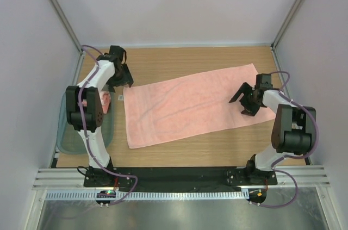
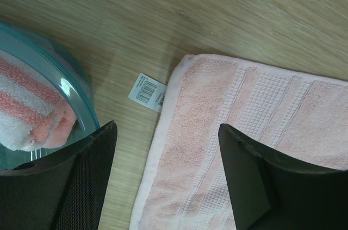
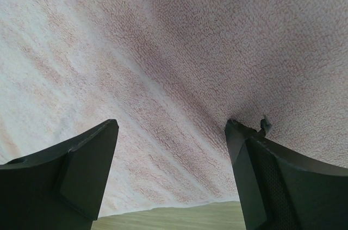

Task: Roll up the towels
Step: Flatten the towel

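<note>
Now one salmon-pink towel [image 1: 190, 105] lies spread flat on the wooden surface [image 1: 190, 58]. It sits at a slant, its left end nearer and its right end farther. It is a soft terry cloth with a few shallow creases across the middle. At its left end the left wrist view shows a paler woven band [image 2: 261, 110] of small squares and ridges running across the width, and a pale hem along the edge. A small white label [image 2: 148, 91] with a barcode sticks out from the far left corner onto the bare wood.

The left gripper [image 2: 167, 129] hangs over that far left corner with its jaws wide apart and nothing between them. The right gripper [image 1: 243, 106] is over the right end of the cloth, also spread wide and empty. In the right wrist view one fingertip [image 3: 239, 129] seems to touch the pile, where a small pucker shows.

At the left edge stands a clear grey-green tray [image 1: 68, 143]. A second towel [image 2: 32, 105] lies bundled in it, showing pink and white stripes.
</note>
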Tool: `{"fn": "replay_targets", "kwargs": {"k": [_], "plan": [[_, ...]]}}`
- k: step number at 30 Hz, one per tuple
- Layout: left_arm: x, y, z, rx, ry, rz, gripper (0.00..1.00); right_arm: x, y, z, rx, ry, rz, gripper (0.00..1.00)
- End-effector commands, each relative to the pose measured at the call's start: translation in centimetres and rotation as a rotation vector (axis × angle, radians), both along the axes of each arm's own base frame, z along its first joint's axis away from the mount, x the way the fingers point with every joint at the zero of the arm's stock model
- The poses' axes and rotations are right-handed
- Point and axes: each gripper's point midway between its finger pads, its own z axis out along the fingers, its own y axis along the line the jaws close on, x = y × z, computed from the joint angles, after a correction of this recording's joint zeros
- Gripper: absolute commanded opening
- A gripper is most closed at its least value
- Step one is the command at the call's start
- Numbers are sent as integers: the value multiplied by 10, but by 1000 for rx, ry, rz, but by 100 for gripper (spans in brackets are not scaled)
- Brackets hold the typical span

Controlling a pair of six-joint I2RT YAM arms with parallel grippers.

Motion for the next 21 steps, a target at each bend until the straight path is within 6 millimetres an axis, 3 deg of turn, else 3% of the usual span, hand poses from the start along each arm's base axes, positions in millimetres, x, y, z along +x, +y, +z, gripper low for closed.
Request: {"fn": "replay_targets", "kwargs": {"k": [1, 4, 8, 10, 12, 14, 15, 16, 18, 19, 21], "plan": [[0, 2, 18, 12, -18, -33, 75, -35, 1, -10, -13, 86, -40, 88], [-3, -4, 26, -26, -41, -41, 75, -49, 2, -6, -14, 90, -60, 88], [-10, -13, 51, -55, -92, -61, 75, -69, 15, 3, 43, 72, -62, 88], [-16, -17, 56, -65, -93, -74, 75, -75, 17, 12, 39, 48, -72, 88], [-24, -20, 68, -67, -115, -84, 75, -70, 12, 34, 5, -35, -84, 88], [-39, -27, 69, -67, -104, -93, 75, -65, 4, 59, -38, -88, -92, 89], [-46, -27, 79, -59, -130, -86, 75, -62, -1, 67, -68, -103, -101, 89], [-62, -26, 69, -42, -87, -76, 75, -60, -4, 76, -86, -122, -100, 89], [-88, -29, 73, -50, -70, -37, 74, -53, -11, 103, -123, -179, -113, 89], [-106, -29, 59, -59, -26, -23, 74, -50, -13, 117, -136, -210, -118, 89], [-128, -37, 53, -103, -14, 4, 72, -50, -21, 139, -175, -282, -153, 88]]}}
